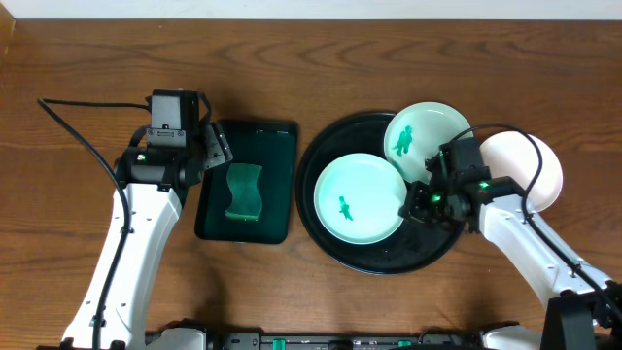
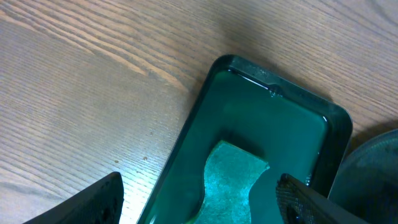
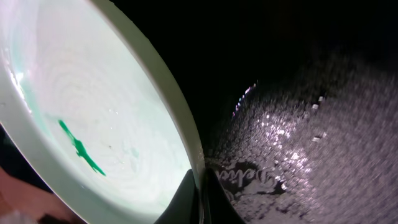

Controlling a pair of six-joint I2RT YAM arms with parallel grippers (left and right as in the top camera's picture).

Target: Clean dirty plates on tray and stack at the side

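Plate [image 1: 358, 199] rim is being pinched in the right gripper [image 1: 418, 206]; left gripper [image 2: 202, 202], spread wide, is hovering near the sponge [image 2: 231, 177], likely grabbing next.

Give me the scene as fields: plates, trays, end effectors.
black tray: holds two plates
front plate: green smear, rim pinched
rear plate: green smear
third plate: off tray, right, no smear visible
green tray: holds sponge
left end effector: open, at green tray's edge
right end effector: shut on front plate
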